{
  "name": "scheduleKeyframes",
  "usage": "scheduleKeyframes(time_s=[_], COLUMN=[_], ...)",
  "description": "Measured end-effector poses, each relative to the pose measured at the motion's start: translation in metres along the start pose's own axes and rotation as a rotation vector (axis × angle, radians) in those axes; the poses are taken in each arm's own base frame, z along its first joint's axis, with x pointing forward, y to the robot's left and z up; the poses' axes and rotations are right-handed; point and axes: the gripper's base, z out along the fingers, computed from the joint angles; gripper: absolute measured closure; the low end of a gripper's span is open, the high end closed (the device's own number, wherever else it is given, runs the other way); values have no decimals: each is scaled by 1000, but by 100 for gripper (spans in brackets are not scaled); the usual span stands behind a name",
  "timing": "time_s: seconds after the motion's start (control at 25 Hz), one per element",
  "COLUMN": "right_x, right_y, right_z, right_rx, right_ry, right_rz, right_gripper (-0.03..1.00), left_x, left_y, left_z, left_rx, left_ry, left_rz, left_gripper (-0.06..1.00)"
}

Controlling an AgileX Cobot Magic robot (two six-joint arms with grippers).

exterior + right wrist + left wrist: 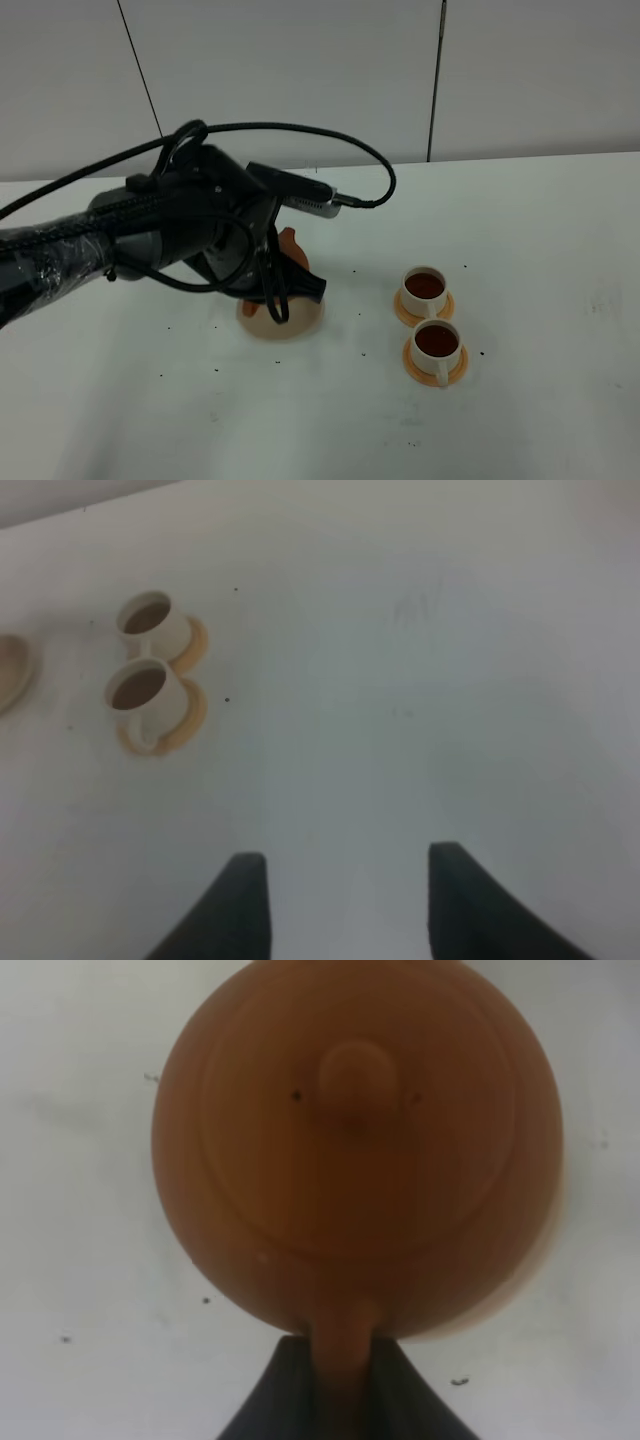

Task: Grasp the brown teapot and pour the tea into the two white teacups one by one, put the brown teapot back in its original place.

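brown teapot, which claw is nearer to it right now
Left. The left claw is shut on the brown teapot by its side handle; the right claw hangs open over bare table, well away beyond the teacups.

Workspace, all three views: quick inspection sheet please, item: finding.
Surface: white table, scattered dark specks.
Job's things: squat reddish-brown clay teapot sits over the cream round disc; two white teacups, far cup and near cup, each on an orange saucer, both holding dark tea.
Clutter: nothing seen beyond the specks.
Grippers: left gripper shut on the teapot's stubby handle; right gripper open, empty, above bare table.
Cables: black cable loops over the left arm.
Surroundings: grey panelled wall behind.
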Motion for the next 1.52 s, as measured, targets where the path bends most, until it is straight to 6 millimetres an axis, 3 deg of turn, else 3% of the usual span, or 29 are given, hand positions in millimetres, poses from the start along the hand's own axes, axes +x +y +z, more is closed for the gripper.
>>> scheduleKeyframes(time_s=[0.2, 0.56, 1.52], right_x=[0, 0, 0], right_y=[0, 0, 0], right_z=[0, 0, 0], right_rx=[0, 0, 0], right_ry=[0, 0, 0], right_rz=[0, 0, 0], right_gripper=[61, 61, 61], left_x=[18, 30, 24], left_y=[-2, 3, 4], left_z=[17, 30, 19], left_rx=[22, 58, 103], left_ry=[-12, -38, -88], left_rz=[-28, -48, -60], left_gripper=[78, 77, 78])
